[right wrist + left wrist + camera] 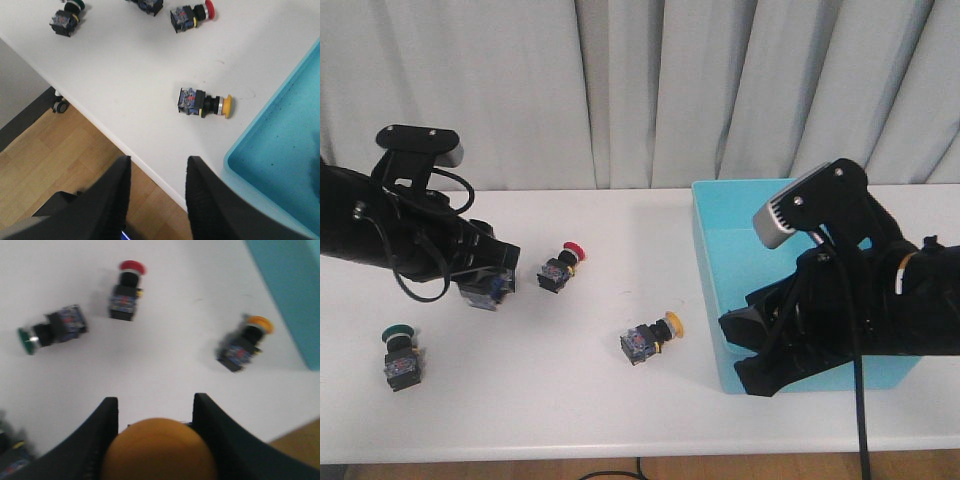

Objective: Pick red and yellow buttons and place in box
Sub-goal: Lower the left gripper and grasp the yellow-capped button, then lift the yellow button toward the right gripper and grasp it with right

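My left gripper [490, 278] is shut on a yellow button [159, 450], whose cap fills the gap between the fingers; it hangs well above the table left of centre. A red button [560, 265] lies on its side right of that gripper and also shows in the left wrist view [127, 290]. A second yellow button [650, 338] lies near the box [710, 250] and shows in both wrist views [245, 342] [205, 102]. My right gripper [745, 352] is open and empty at the box's front left corner, over the table's front edge [157, 162].
A green-capped button [398, 355] lies at the front left. The left wrist view shows a green-capped button [52, 330] beyond the gripper and a dark body [10, 455] at the frame's corner. The table's front edge [150, 165] and wooden floor lie below the right gripper.
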Available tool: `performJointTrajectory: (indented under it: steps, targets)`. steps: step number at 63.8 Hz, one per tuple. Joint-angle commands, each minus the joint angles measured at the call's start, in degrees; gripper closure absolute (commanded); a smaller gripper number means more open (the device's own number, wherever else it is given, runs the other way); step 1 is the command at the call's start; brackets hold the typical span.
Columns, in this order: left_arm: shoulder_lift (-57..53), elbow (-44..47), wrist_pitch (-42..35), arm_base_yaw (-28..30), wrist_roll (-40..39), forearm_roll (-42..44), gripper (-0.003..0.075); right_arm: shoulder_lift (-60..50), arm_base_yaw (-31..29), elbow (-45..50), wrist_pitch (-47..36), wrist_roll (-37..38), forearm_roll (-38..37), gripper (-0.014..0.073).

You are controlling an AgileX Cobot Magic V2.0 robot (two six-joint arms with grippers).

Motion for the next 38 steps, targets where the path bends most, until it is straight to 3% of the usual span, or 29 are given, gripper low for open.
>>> performJointTrajectory:
  steps: [1, 8, 18, 29, 38]
  targets:
    - [-3.57, -1.63, 1.64, -0.18, 13.74, -16.61, 0.0559, 0.24, -0.03, -1.36, -2.31, -0.38, 0.33, 0.0259]
    - [-3.42, -1.63, 6.22, -0.18, 24.09, -31.76, 0.0559, 1.85, -0.03, -1.36, -2.13, -1.96, 0.4, 0.0177]
    - [-2.39, -1.63, 10.11, -0.18, 32.14, -46.75, 0.0559, 4.74, -0.03, -1.36, -2.94, -4.92, 1.24, 0.0047]
    - [-1.36, -1.63, 10.25, -0.18, 32.61, -52.76, 0.0557, 6.57, 0.33, -1.36, -6.07, -16.41, 8.56, 0.0008]
    - [-1.08, -1.63, 10.23, -0.18, 32.56, -54.35, 0.0556, 7.16, 5.56, -1.36, -13.45, -25.32, 12.27, 0.002]
